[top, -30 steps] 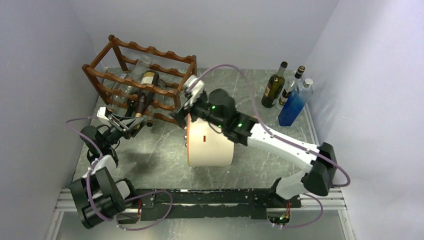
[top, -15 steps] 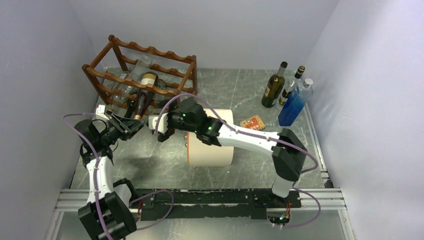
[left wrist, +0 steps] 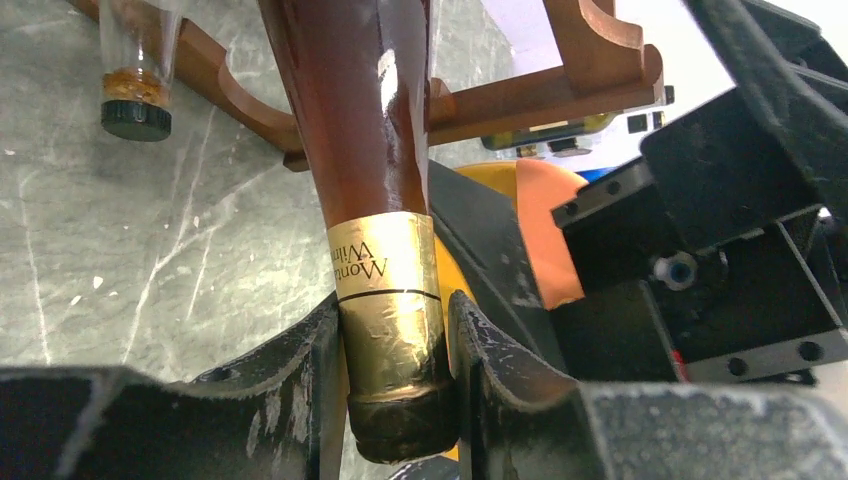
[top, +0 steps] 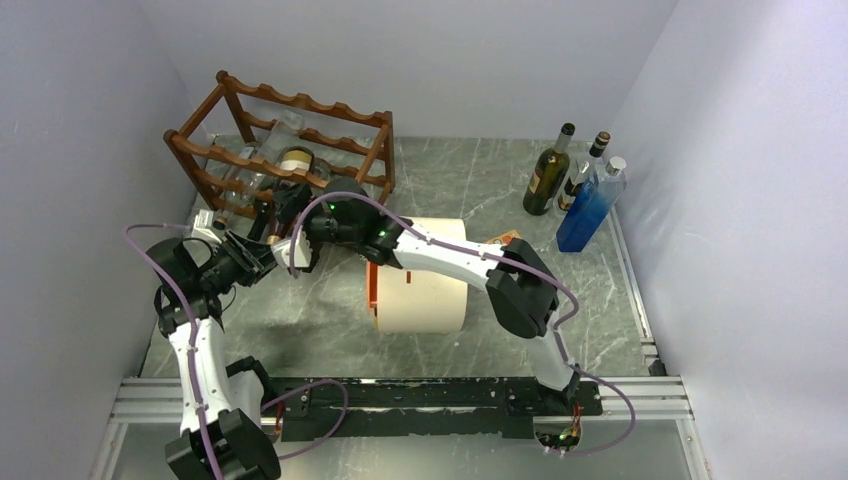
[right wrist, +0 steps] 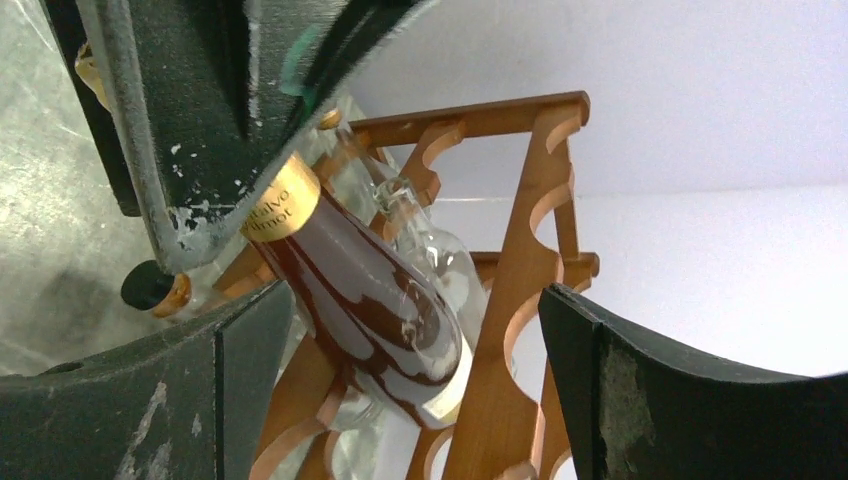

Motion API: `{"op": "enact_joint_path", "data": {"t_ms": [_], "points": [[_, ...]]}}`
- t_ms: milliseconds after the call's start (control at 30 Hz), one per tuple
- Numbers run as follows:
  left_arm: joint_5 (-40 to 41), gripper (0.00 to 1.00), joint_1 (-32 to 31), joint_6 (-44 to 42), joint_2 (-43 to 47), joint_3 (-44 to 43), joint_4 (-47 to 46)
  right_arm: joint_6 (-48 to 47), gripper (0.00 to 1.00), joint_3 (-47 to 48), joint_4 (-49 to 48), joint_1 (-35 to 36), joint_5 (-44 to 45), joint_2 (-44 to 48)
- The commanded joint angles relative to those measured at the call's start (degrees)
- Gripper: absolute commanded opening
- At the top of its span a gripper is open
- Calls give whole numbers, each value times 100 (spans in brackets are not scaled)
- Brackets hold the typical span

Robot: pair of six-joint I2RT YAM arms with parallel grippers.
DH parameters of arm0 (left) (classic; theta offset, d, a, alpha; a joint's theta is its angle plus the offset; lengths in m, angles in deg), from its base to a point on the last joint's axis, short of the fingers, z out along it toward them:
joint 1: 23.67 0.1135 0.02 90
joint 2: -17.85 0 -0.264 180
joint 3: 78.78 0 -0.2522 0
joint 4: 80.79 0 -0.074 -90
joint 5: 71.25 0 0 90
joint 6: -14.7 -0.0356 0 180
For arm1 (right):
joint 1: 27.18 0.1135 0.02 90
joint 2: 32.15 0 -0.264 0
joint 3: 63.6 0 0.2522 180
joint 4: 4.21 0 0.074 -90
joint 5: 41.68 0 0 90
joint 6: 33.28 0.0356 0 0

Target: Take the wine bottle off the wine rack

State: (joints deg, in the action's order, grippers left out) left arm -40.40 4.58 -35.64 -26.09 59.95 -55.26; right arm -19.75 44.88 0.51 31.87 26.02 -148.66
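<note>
The wine bottle (left wrist: 370, 130) is brown glass with a gold foil neck. It lies in the lower tier of the reddish-brown wine rack (top: 300, 105), neck pointing out over the table. My left gripper (left wrist: 395, 345) is shut on that foil neck, one finger (left wrist: 300, 385) on each side of the cap end. In the top view the left gripper (top: 267, 261) sits just in front of the rack. My right gripper (right wrist: 415, 330) is open, its fingers spread either side of the bottle's (right wrist: 365, 290) shoulder and a rack rail (right wrist: 510, 300), touching neither. From above, the right gripper (top: 288, 200) covers most of the bottle.
A clear bottle with a black cap (left wrist: 130, 110) and other clear bottles (top: 295, 160) also lie in the rack. A cream cylinder (top: 420, 290) stands under the right forearm. Dark bottles (top: 548, 175) and a blue one (top: 585, 215) stand at the back right.
The right arm has swung left from above the cream cylinder to the rack's front, beside the left gripper. The left gripper has kept its hold on the bottle neck.
</note>
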Motion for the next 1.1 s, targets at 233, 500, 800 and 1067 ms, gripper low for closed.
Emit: {"op": "enact_joint_path", "data": {"t_ms": [233,500,800,1067], "points": [[-424,7,-238,-901,255,-868,876,-1006,96,545,831,30,15,-585],[-354,7,-252,-989,189,-881,914,-649,96,162,655,-64,338,-109],[-365,7,-261,-964,127,-892,834,-428,97,-586,974,-242,366,842],[-297,7,-264,-1067,126,-972,973,-289,98,-63,1196,-121,260,981]]}}
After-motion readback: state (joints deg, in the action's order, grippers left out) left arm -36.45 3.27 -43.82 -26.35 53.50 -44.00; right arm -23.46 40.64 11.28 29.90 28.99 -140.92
